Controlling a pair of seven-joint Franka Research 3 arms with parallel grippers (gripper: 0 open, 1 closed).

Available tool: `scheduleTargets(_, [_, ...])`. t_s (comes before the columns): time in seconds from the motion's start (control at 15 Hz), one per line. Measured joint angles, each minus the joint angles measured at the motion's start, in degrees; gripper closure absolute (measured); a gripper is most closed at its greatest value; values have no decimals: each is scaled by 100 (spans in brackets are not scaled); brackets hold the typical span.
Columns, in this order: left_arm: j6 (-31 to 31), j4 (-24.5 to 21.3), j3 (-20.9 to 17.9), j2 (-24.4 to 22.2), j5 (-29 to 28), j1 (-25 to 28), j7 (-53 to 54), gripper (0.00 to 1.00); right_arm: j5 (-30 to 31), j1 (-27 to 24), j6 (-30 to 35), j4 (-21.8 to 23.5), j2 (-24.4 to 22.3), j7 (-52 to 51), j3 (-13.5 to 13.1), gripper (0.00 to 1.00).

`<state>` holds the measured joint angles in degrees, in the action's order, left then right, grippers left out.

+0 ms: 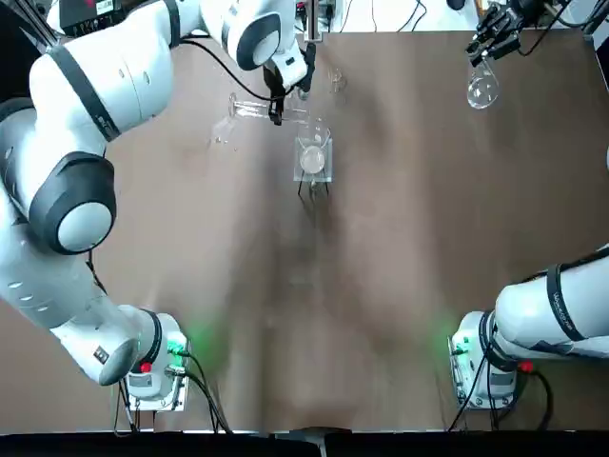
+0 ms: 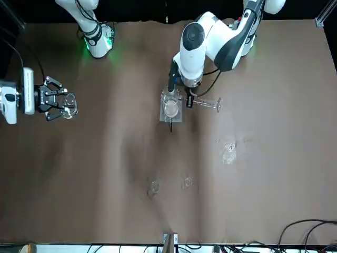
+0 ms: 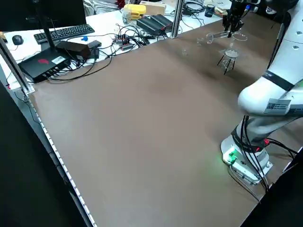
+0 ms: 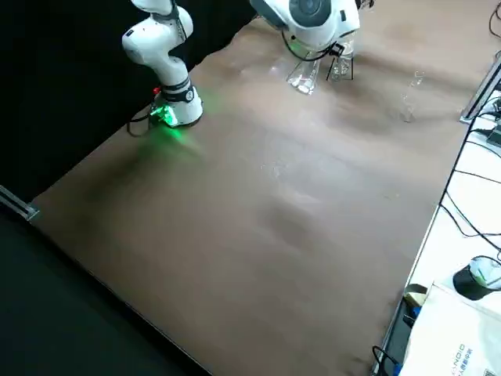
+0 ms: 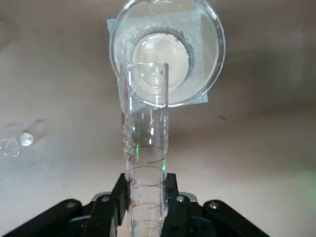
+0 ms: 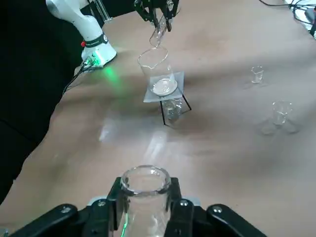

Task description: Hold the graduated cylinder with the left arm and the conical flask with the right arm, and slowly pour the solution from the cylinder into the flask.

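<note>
The left gripper (image 5: 146, 197) held the measuring tube (image 5: 146, 148) above the glass beaker (image 5: 197, 54); well apart, the right gripper (image 6: 146, 202) held the flask (image 6: 146, 212).

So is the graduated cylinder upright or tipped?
Tipped: it lies nearly level in the left claw, its mouth at the beaker.

- Your left arm (image 1: 95, 86), base at seven o'clock, is white, black-banded
- Your right arm (image 1: 533, 314), four o'clock, matches
- Your grippers (image 5: 146, 190), twelve and one o'clock, are black, silver-screwed
</note>
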<state>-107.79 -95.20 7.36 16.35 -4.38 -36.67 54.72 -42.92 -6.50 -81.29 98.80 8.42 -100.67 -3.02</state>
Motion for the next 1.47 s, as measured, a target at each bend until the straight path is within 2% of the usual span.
scheduleTargets(0.67, [193, 24, 0, 44, -300, -171, -191, 66, 5, 799, -497, 0, -32, 688, 26, 61])
scheduleTargets(1.47, [804, 411, 0, 27, -376, -175, -227, 66, 5, 1707, -945, -5, -39, 1634, 33, 61])
